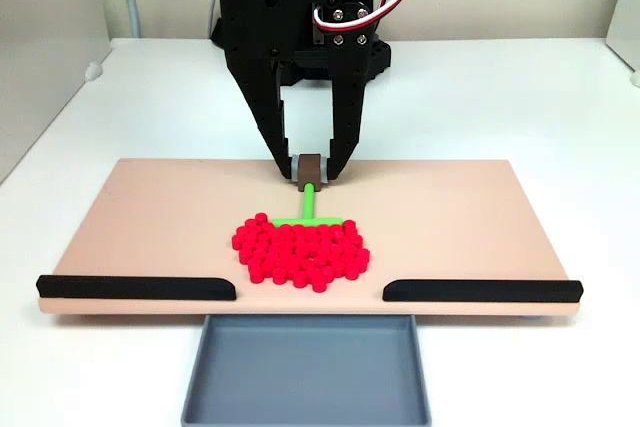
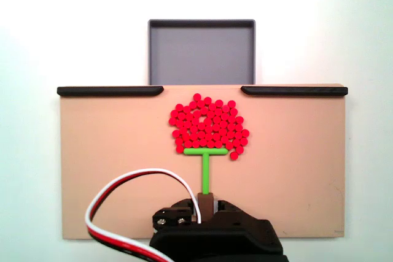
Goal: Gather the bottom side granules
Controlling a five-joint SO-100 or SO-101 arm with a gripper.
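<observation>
Tool pinching the pusher stem; granules bunched against its bar could spill around either end if shoved crooked.

A beige board lies on the white table. Two black rails sit along its near edge, and a grey tray, apparently empty, lies beside the gap between them.

Lab-style test setup: plain white bench, tan board with black rails, grey tray at near edge, exposed servo wires on arm.
</observation>
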